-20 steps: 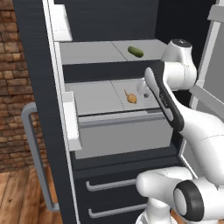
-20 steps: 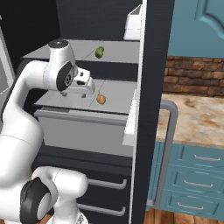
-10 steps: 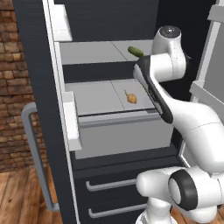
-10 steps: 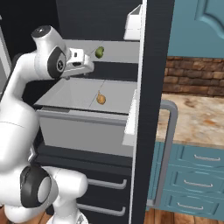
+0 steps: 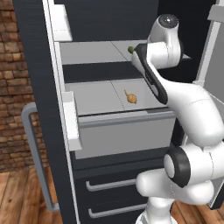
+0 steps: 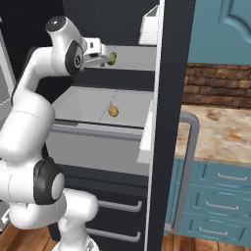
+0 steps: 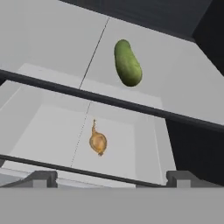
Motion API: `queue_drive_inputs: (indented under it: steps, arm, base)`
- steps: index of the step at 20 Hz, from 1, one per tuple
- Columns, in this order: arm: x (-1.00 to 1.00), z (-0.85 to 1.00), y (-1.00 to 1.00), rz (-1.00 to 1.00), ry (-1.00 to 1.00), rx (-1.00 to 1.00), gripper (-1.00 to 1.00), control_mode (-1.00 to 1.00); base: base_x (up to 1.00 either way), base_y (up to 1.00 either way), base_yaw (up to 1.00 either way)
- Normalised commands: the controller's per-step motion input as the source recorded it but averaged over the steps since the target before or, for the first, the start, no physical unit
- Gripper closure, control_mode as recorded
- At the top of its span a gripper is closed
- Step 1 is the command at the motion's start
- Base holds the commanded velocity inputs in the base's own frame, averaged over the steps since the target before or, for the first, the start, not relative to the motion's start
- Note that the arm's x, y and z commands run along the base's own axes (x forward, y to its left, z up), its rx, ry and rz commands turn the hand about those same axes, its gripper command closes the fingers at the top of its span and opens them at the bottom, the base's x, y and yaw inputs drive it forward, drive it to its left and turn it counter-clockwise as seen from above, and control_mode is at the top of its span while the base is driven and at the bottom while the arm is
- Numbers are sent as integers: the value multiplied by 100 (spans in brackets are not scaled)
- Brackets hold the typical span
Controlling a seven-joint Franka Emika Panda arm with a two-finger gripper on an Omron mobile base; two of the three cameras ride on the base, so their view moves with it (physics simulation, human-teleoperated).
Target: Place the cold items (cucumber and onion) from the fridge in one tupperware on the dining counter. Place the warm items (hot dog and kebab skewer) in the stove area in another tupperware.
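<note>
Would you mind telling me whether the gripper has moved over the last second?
Yes. The gripper has risen from beside the onion's lower shelf to the level of the upper shelf, next to the cucumber; both foods lie where they were.

one cucumber (image 7: pixel 127 63), one onion (image 7: pixel 98 141), two grey shelves (image 5: pixel 96 51)

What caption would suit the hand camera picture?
Open gripper looking into the fridge: cucumber on upper shelf, onion below.
</note>
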Motion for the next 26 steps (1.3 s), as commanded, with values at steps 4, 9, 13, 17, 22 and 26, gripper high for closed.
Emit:
queue_drive_inputs:
  steps: [4, 9, 13, 17, 22, 26]
  arm:
    - [60, 15, 0, 0, -7, 4, -100, -100]
    - [69, -2, 1, 0, 0, 0, -100, -100]
    - [83, -4, -3, 1, 0, 6, -100, -100]
    - [74, -22, -3, 3, 3, 3, -100, -100]
    - [72, -8, -32, 3, 2, 5, -100, -100]
    - [63, -32, -10, 1, 14, 3, -100, -100]
  base:
    - [0, 0, 0]
    - [0, 0, 0]
    - [0, 0, 0]
    - [0, 0, 0]
    - [0, 0, 0]
    - [0, 0, 0]
